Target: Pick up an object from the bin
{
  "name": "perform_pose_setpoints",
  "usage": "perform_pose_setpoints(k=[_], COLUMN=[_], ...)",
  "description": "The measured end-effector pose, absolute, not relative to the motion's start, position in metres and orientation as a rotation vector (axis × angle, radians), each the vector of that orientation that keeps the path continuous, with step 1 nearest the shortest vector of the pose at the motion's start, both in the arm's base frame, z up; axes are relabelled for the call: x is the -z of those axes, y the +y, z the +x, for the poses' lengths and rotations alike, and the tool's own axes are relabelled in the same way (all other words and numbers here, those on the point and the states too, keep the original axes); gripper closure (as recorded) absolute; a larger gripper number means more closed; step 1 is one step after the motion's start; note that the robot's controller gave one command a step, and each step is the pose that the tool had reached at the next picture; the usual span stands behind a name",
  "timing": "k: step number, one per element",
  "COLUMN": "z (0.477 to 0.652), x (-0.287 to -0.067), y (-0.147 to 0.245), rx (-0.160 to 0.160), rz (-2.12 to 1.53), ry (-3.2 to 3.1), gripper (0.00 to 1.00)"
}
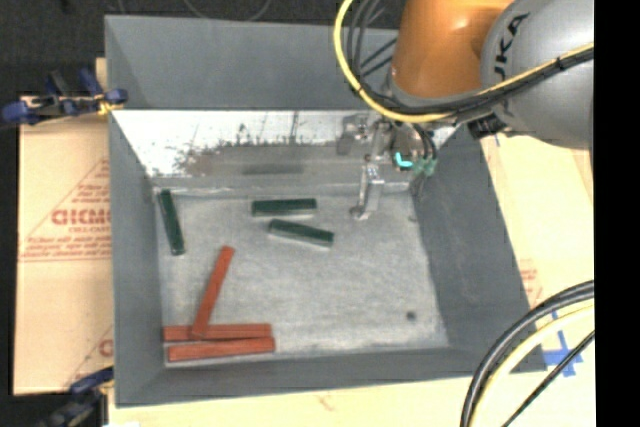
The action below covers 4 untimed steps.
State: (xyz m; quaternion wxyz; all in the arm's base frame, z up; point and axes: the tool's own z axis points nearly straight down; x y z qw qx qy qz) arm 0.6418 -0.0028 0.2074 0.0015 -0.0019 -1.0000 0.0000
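Dark floor around grey metal bin (250, 65), walls sloping down to a pale, scuffed bottom. Arm entering from right of frame, orange cover (445, 25) at wrist, yellow cable (340, 33) looped round it.

Below cover, tool (361, 210) down inside bin, at upper right of bottom, close to back wall, tip low over bare metal. Tool state: cannot tell, released or clenched not readable from this angle.

Nearest item: first green bar (284, 207), dark, short, lying level across frame just left of tool tip, near it but apart. Second green bar (301, 234) just below the first, slightly tilted with right end lower, also apart from tool. Third green bar (172, 221) well away at left of bottom, running nearly up-and-down in frame along left wall.

Red-brown pieces at lower left: slanted red-brown bar (214, 290), lower end meeting the upper one of a pair of level red-brown bars (225, 347), these two side by side and touching, against front wall. Small dark speck (410, 317) alone at lower right of bottom.
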Motion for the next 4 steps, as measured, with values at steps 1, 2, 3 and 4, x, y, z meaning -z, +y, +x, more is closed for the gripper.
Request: perform_pose_setpoints(k=[1, 2, 3, 4], z=[0.651, 0.655, 0.637, 0.622], x=[-0.067, -0.075, -0.198, -0.295], y=[0.038, 0.037, 0.004, -0.024], rx=[0.002, 0.002, 0.000, -0.006], rz=[-0.089, -0.091, -0.109, 0.510], ry=[-3.132, -3.148, -3.152, -3.110], gripper=[0.00, 1.00, 1.00, 1.00])
